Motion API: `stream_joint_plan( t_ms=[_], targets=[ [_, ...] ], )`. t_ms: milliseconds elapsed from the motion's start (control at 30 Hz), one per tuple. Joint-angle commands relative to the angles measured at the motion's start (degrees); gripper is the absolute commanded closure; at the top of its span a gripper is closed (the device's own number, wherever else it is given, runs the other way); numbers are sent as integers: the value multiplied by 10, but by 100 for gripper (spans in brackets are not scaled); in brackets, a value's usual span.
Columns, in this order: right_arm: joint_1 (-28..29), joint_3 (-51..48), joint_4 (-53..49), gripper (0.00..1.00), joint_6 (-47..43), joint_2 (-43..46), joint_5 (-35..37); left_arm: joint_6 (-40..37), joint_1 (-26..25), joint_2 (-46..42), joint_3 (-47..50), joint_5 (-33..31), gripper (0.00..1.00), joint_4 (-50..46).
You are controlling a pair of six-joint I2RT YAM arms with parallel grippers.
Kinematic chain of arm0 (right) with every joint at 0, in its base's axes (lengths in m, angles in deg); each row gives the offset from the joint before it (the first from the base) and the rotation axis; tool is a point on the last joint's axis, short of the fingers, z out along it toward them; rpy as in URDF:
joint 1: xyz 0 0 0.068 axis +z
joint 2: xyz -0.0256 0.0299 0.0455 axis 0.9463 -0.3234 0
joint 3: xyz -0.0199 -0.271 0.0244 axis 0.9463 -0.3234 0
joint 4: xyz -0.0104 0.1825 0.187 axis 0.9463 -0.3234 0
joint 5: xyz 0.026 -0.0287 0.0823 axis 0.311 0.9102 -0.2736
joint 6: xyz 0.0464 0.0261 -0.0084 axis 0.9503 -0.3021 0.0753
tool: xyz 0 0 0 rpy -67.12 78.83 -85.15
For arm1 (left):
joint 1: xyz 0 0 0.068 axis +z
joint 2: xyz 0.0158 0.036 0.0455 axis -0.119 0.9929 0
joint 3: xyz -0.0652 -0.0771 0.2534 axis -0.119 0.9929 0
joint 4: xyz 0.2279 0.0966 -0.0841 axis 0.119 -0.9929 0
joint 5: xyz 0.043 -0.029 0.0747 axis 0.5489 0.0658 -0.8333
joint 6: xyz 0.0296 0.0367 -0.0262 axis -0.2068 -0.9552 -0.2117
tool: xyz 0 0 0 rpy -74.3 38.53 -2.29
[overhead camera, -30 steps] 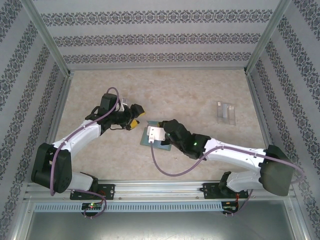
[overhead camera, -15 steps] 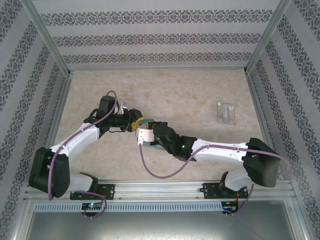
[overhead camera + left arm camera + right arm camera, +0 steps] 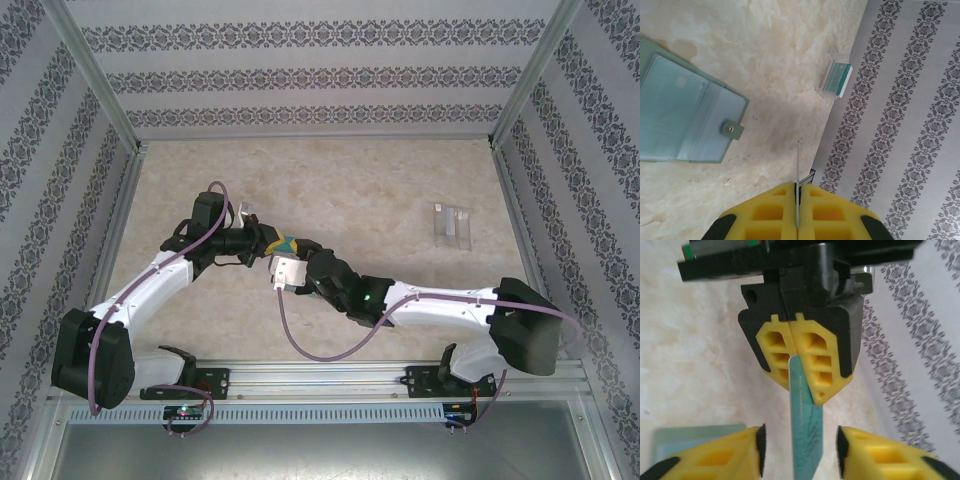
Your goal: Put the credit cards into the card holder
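One credit card (image 3: 806,425) is standing on its thin edge, and the left gripper (image 3: 797,202) is pinching one end of it tight between its closed yellow fingers (image 3: 765,215). The other end is poking into the gap of the right gripper (image 3: 800,447), which is still opening and about half open, with a finger on each side and not touching the card. The card holder (image 3: 687,117) is lying open and flat on the tabletop (image 3: 790,50), down below and off to one side of both grippers, with its snap tab (image 3: 733,130) sticking out. It looks like a hand-over is happening. The card is thin and slippery, so if the left gripper is letting go, the card may be falling and missing the holder. A crooked squeeze may be bending it too. Far ahead of the left gripper, near the patterned wall (image 3: 900,125), a clear little stand (image 3: 836,80) seems to be holding more cards. I am seeing nothing lying between the grippers and the holder.
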Motion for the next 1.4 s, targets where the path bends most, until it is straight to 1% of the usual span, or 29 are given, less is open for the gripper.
stream_joint_plan(
  t_ms=[0,33,100,133,167,233,267,300,333,367,400,467,533,600,667,700,733,800,833,867,967,1133,1267,1367],
  targets=[
    [2,-42,18,40,114,68,-53,-58,2,-13,-29,-20,100,-45],
    [-3,-56,19,34,151,87,-78,-82,1,-14,-36,-34,100,-59],
    [-29,-92,52,31,250,117,-154,-124,1,-31,-42,-81,99,-72],
    [-42,-107,78,31,314,123,-174,-128,1,-43,-35,-104,99,-58],
    [-55,-122,111,31,393,127,-179,-120,1,-62,-22,-133,99,-38],
    [-74,-133,149,31,553,127,-162,-93,0,-100,16,-184,100,26],
    [-78,-123,136,32,654,126,-134,-75,-1,-120,34,-211,100,58],
    [-84,-108,99,30,763,126,-109,-61,-2,-137,51,-234,100,80],
    [-90,-98,87,27,852,124,-111,-55,-2,-148,58,-252,100,91],
    [-94,-93,110,27,920,116,-130,-54,-2,-159,62,-270,100,94],
    [-95,-87,149,27,956,102,-151,-54,-2,-166,62,-286,100,93],
    [-96,-60,201,24,999,67,-184,-52,-2,-171,58,-296,100,94],
    [-97,-15,208,22,1044,25,-210,-46,-2,-165,55,-289,100,100],
    [-99,26,233,22,1117,-29,-227,-41,-2,-153,51,-280,100,101],
    [-100,42,303,23,1228,-86,-218,-25,-2,-144,52,-279,100,108],
    [-95,42,357,26,1284,-117,-198,-9,-2,-142,58,-277,100,123],
    [-88,42,412,29,1324,-147,-179,11,-2,-141,63,-278,100,142],
    [-82,50,469,33,1389,-188,-167,35,-2,-141,72,-278,100,166],
    [-82,55,483,34,1416,-206,-167,41,-3,-142,72,-284,100,166],
    [-80,57,496,37,1425,-218,-163,45,-3,-145,73,-289,100,164],
    [-75,59,510,38,1433,-227,-150,55,-3,-158,80,-309,100,159],
    [-75,44,477,38,1415,-198,-139,52,-3,-184,95,-343,100,144],
    [-75,39,466,38,1427,-199,-146,33,-3,-200,97,-372,100,125],
    [-71,41,455,39,1434,-206,-144,38,-3,-208,106,-386,100,130]
  ],
)
